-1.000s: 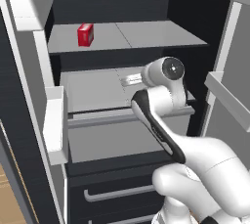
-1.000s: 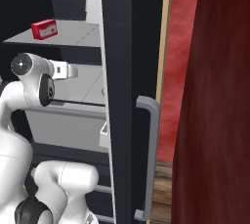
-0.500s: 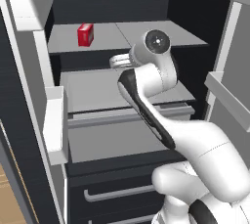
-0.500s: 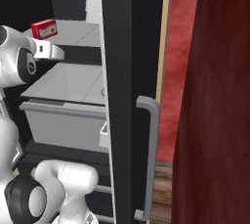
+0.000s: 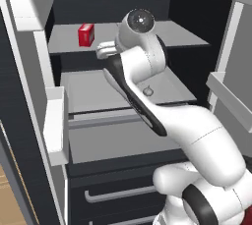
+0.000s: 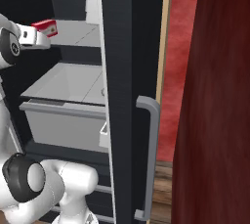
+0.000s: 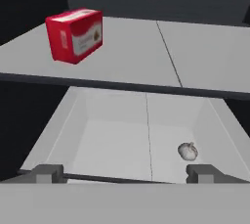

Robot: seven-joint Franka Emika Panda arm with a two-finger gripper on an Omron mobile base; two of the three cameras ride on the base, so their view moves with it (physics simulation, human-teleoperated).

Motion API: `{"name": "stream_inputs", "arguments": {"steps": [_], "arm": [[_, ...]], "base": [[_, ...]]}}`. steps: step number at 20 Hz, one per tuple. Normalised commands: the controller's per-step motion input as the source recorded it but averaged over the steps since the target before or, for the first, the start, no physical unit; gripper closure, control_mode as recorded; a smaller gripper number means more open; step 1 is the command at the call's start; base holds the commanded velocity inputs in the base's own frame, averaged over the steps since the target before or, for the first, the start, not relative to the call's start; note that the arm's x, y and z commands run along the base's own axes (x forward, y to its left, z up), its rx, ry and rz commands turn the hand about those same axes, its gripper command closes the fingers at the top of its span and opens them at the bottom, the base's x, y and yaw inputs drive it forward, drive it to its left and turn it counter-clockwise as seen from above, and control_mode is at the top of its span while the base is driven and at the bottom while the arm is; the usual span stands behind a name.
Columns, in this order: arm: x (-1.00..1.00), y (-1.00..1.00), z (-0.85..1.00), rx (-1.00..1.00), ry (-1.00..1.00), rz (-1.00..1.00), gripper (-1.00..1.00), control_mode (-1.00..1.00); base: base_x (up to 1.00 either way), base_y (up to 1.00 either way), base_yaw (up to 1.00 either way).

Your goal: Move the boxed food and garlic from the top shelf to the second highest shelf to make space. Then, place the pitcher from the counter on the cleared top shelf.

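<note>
Left base view: red box [image 5: 86, 34] sits at the left of the top shelf [image 5: 182, 36], arm raised in front of it with the gripper [image 5: 104, 50] just right of and below the box. Right base view: fridge door [image 6: 128, 96] with grey handle [image 6: 149, 159] blocks only the right part of the interior, box [image 6: 45, 28] visible. Hand view: fingertips [image 7: 47, 172] spread wide, holding nothing; box [image 7: 74, 34] on the shelf [image 7: 205, 56] upper left, garlic [image 7: 188, 151] on the lower shelf [image 7: 117, 145], right side.

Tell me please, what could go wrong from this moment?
The red box stands near the front edge of the top shelf; a careless reach by the gripper might knock it off. The garlic already lies on the shelf below, so the box set down there could bump it.
</note>
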Motion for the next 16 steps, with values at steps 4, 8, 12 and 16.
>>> {"name": "stream_inputs", "arguments": {"steps": [4, 8, 12, 16], "arm": [[0.04, 0.28, 0.05, 0.05, 0.00, 0.00, -1.00, -1.00], [0.25, 0.13, 0.02, 0.12, 0.00, 0.00, -1.00, -1.00], [0.30, 0.03, 0.00, 0.16, 0.00, 0.06, -1.00, -1.00], [0.33, 0.04, 0.00, 0.09, 0.00, 0.10, -1.00, -1.00]], "base": [[0.00, 0.00, 0.00], [0.00, 0.00, 0.00], [0.00, 0.00, 0.00], [0.00, 0.00, 0.00]]}}
